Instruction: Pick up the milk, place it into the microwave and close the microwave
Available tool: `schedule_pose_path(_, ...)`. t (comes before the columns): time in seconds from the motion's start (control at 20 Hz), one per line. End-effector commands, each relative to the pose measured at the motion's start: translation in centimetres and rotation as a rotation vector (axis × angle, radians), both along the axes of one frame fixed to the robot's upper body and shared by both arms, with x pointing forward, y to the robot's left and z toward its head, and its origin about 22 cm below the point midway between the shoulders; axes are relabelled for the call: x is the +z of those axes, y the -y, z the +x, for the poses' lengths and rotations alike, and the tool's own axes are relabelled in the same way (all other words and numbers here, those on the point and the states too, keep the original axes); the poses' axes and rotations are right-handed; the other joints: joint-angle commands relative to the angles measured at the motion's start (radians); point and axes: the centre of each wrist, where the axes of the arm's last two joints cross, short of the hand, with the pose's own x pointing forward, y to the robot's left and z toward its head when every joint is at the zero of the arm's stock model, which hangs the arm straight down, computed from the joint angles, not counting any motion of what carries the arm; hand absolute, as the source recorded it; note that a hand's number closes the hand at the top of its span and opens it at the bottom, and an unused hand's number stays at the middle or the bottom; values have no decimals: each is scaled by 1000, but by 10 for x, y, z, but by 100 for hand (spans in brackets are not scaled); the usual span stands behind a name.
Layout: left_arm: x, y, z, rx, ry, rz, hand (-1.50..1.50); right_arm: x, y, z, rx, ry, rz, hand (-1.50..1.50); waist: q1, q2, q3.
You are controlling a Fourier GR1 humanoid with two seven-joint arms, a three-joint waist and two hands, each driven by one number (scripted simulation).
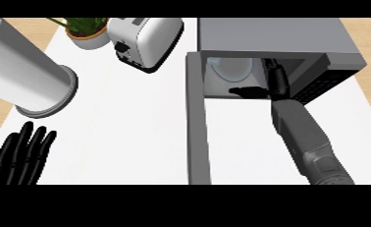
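The grey microwave [275, 34] stands at the back right. Its door [197, 123] is swung wide open towards me and shows edge-on. My right hand [274, 81] reaches into the cavity, fingers straight and pointing inwards, thumb spread to the left. A pale rounded shape [232, 69] sits inside the cavity, left of the fingers and above the thumb. I cannot tell whether it is the milk or the microwave's own plate. Nothing shows curled inside the hand. My left hand [25, 152] rests open at the lower left, fingers up.
A white toaster [148, 39] stands left of the microwave, with a potted plant [87, 32] beside it at the back. A large grey cylinder [33, 76] stands upright at the far left. The open door divides the white counter [123, 132] in front of me.
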Motion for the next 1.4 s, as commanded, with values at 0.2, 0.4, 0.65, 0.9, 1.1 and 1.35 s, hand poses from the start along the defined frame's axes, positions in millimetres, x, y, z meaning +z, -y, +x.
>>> schedule_pose_path(0.2,-9,-4,3,-22,-29,7,-150,-58,2,-59,-22,-93,127,-150,-32,8,11)
schedule_pose_path(0.4,1,0,0,-128,-8,5,-150,-69,32,-83,-34,-86,169,-150,-23,11,11)
schedule_pose_path(0.65,-6,16,7,-288,-67,17,-150,-90,21,-120,58,-89,287,-150,-34,10,11)
schedule_pose_path(0.9,-7,20,20,-317,-40,105,150,-102,34,-171,94,-85,318,-150,-28,11,11)
schedule_pose_path(1.1,-11,41,40,-369,-55,59,150,-103,36,-212,89,-40,330,-150,-34,13,11)
schedule_pose_path(1.35,-20,61,65,-437,-92,134,150,-85,47,-232,61,-9,345,-150,-28,15,12)
